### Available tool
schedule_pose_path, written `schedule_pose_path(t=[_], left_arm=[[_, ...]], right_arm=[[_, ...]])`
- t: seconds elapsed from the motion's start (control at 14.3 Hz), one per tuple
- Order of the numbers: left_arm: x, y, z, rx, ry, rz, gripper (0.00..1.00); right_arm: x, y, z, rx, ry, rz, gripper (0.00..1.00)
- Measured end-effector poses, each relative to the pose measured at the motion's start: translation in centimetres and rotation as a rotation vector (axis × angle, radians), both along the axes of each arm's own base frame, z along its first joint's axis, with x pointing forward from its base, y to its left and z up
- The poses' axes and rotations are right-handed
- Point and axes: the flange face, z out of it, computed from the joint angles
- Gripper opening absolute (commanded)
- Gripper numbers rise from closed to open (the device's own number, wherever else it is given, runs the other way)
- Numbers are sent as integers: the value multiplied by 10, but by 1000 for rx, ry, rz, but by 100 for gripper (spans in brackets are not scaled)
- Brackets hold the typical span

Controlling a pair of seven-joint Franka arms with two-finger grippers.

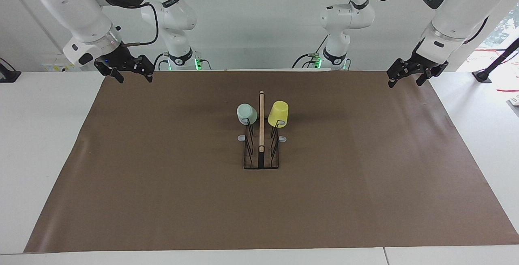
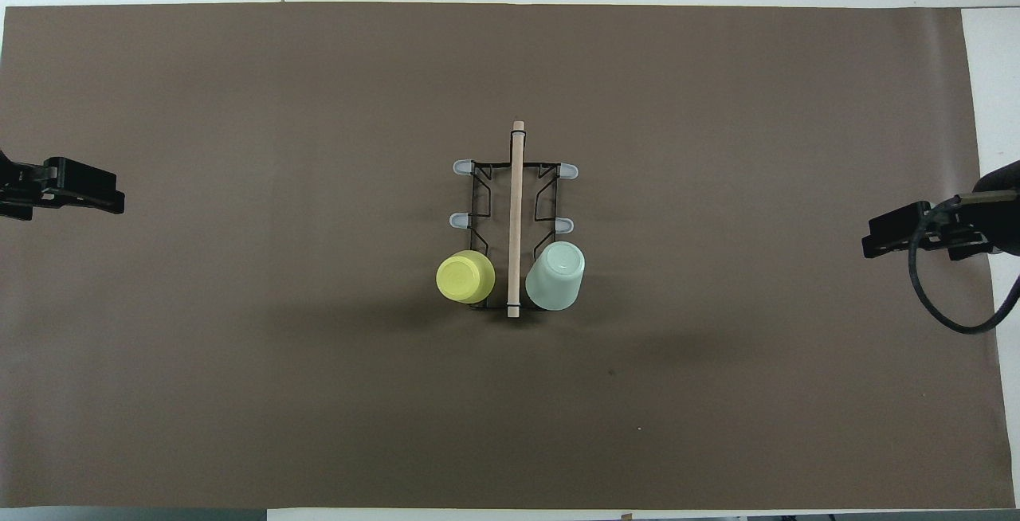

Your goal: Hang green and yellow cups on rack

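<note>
The rack [image 1: 261, 135] [image 2: 515, 210] stands in the middle of the brown mat. The green cup [image 1: 246, 114] [image 2: 555, 276] hangs upside down on a prong on the rack's side toward the right arm. The yellow cup [image 1: 279, 113] [image 2: 465, 277] hangs the same way on the side toward the left arm. Both sit at the rack's end nearer to the robots. My right gripper [image 1: 136, 78] [image 2: 870, 247] hovers open and empty over its end of the mat. My left gripper [image 1: 404, 83] [image 2: 118, 202] waits open and empty over the other end.
The brown mat [image 1: 162, 184] [image 2: 239, 393] covers most of the white table [image 1: 44, 135]. Several grey-tipped prongs [image 2: 464, 166] on the rack carry nothing. A black cable [image 2: 928, 306] loops below the right wrist.
</note>
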Motion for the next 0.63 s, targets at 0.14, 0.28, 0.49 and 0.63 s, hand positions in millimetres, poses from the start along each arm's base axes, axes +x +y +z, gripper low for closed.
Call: schedule_pose_path(t=[0.14,0.28,0.49,0.63], left_arm=[[0,0,0,1,0,0,100],[0,0,0,1,-3,0,100],[0,0,1,3,-5,0,100],[0,1,1,13,-5,0,100]], right_arm=[[3,-16,-2,-19,-6,-16,100],[8,-28,-5,-23,-4,-33,100],[22,-33,-3,-39,-11,-37,100],[22,-29,-2,-76,13,-18,100]])
